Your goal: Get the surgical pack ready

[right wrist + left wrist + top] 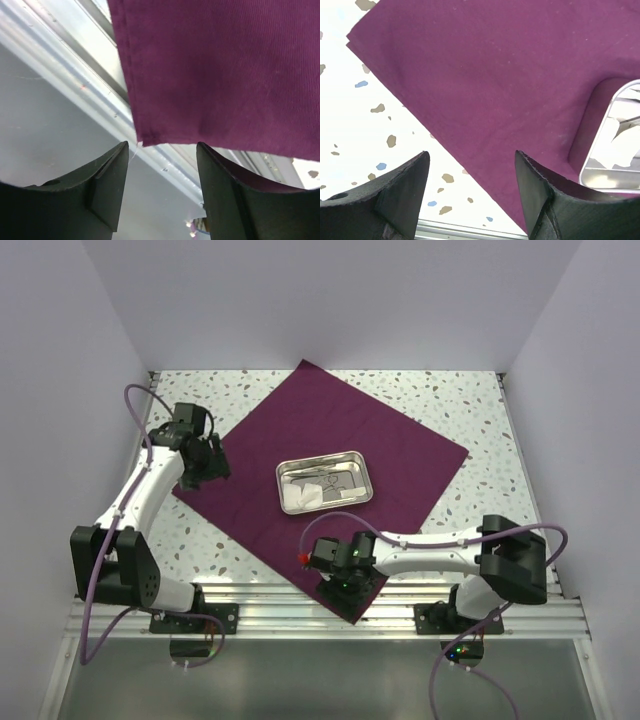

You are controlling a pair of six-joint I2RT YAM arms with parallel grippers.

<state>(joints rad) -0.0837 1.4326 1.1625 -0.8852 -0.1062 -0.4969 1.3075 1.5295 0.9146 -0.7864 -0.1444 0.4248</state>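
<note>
top external view: plum cloth [400, 440] lies spread on the speckled table [480, 400], steel tray [324, 483] at its middle. it looks soft and limp, so best pinched by a hemmed corner. right gripper [161, 150] gapes at the near corner, left gripper [470, 155] spread wide over the left edge.

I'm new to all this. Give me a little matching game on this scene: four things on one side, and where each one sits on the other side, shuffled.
Things:
1. cloth
2. steel tray
3. left gripper
4. right gripper

Places:
A. at the cloth's near corner, over the metal rail
B. on the middle of the cloth
C. at the cloth's left corner
D. spread over the speckled table

Pairs: 1-D, 2-B, 3-C, 4-A
</note>
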